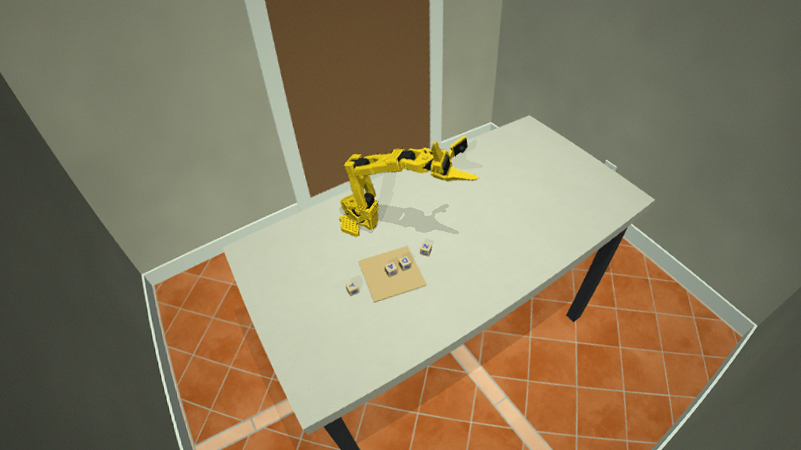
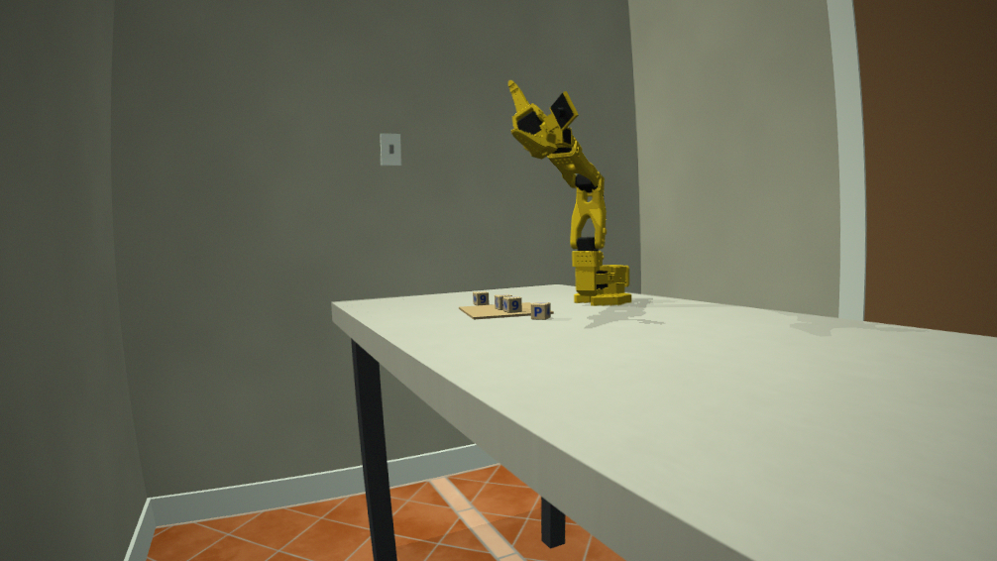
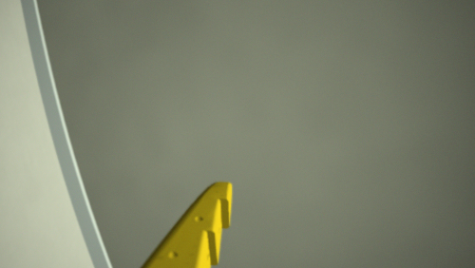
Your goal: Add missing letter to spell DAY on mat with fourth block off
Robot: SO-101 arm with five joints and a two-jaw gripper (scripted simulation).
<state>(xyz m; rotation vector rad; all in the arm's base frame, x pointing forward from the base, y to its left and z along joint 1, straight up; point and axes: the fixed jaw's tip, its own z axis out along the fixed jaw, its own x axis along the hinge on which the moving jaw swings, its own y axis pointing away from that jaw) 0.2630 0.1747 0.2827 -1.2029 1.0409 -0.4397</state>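
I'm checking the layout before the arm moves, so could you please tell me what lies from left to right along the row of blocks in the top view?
Loose block on the table → mat's bare left part → first block on the mat → second block on the mat → loose block on the table.

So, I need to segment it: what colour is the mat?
Plain tan, like cardboard: the mat shows best in the top view.

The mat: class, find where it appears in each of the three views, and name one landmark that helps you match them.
Top: mat at centre, on the table, below the arm base.
Exterior: mat near the table's far-left corner.
Wrist: not in view.
Shared landmark: two blocks on it.
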